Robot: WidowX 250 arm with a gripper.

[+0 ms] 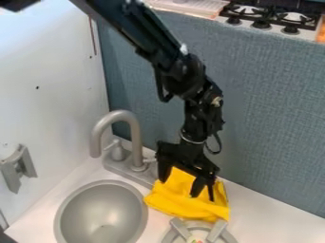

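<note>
The black gripper [179, 188] hangs down over a yellow cloth [184, 203] on the white counter, right of the sink and faucet. Its two fingers stand wide apart, one at the cloth's upper left and the other over its right half. Yellow fabric shows between them, crumpled and raised toward the gripper's underside. Whether the fingertips touch the cloth cannot be told. Part of the cloth's upper right is hidden behind the gripper.
A grey round sink [101, 216] lies left of the cloth, with a curved faucet [134, 135] behind it. A grey burner [196, 231] is just in front. A blue-grey wall panel [273, 114] rises behind, and a white wall [44, 85] stands left.
</note>
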